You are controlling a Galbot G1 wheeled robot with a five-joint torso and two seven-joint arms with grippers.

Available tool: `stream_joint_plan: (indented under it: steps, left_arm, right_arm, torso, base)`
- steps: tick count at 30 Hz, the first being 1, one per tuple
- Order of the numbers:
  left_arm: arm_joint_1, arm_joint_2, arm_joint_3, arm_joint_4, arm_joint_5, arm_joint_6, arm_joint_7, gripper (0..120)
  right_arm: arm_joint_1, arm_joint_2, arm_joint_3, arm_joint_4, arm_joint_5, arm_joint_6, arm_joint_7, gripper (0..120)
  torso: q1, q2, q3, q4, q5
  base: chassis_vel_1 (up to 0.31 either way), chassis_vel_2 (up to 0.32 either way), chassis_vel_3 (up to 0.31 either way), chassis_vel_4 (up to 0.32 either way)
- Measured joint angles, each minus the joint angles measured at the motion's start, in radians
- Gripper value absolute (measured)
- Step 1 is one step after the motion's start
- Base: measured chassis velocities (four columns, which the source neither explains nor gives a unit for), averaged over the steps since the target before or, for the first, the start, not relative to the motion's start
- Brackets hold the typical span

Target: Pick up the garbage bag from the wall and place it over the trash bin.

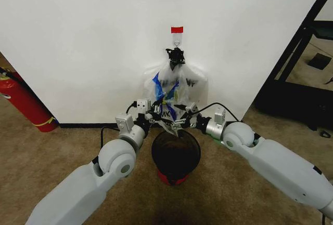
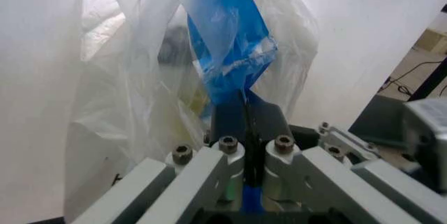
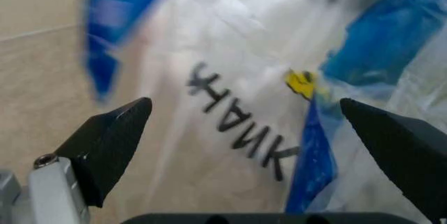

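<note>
The garbage bag (image 1: 190,82), whitish, see-through and patched with blue, hangs from a hook (image 1: 177,41) under a red tape strip (image 1: 177,29) on the white wall (image 1: 78,43). The black mesh trash bin (image 1: 193,160) stands right below it on its red base. My left gripper (image 1: 156,111) is at the bag's lower left; in the left wrist view this gripper (image 2: 246,114) is shut on a blue fold of the garbage bag (image 2: 231,41). My right gripper (image 1: 182,119) is at the lower right; in the right wrist view it (image 3: 244,102) stands open before plastic with mirrored black lettering (image 3: 231,114).
A red fire extinguisher (image 1: 23,103) leans at the wall's left end. A black frame (image 1: 307,53) stands past the wall's right edge. A black baseboard (image 1: 83,126) runs along the brown carpet (image 1: 260,204), which has free room around the bin.
</note>
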Motion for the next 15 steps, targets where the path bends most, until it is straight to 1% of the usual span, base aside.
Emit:
stream_joint_plan:
  steps: [4,7,10,15]
  left_arm:
    - [0.001,0.000,0.001,0.001,0.001,0.000,0.001,0]
    - [0.003,0.000,0.001,0.001,0.002,0.000,0.002,0]
    - [0.009,0.000,0.002,-0.005,0.004,0.000,0.003,0]
    - [0.020,0.003,0.001,-0.012,0.008,0.000,0.007,0]
  right_arm:
    - [0.022,0.013,-0.007,-0.051,-0.011,-0.007,0.020,100]
    - [0.028,0.015,-0.007,-0.063,-0.011,-0.010,0.033,100]
    - [0.034,0.019,-0.005,-0.068,-0.012,-0.028,0.073,100]
    - [0.040,0.042,-0.008,-0.072,-0.002,-0.041,0.124,100]
  torso:
    - [0.000,0.000,0.000,-0.0001,-0.0001]
    - [0.000,0.000,0.000,-0.0001,-0.0001]
    - [0.000,0.000,0.000,-0.0003,-0.0001]
    - [0.000,0.000,0.000,-0.0001,-0.0001]
  base:
    - [0.000,0.000,0.000,0.000]
    - [0.000,0.000,0.000,0.000]
    - [0.000,0.000,0.000,0.000]
    - [0.000,0.000,0.000,0.000]
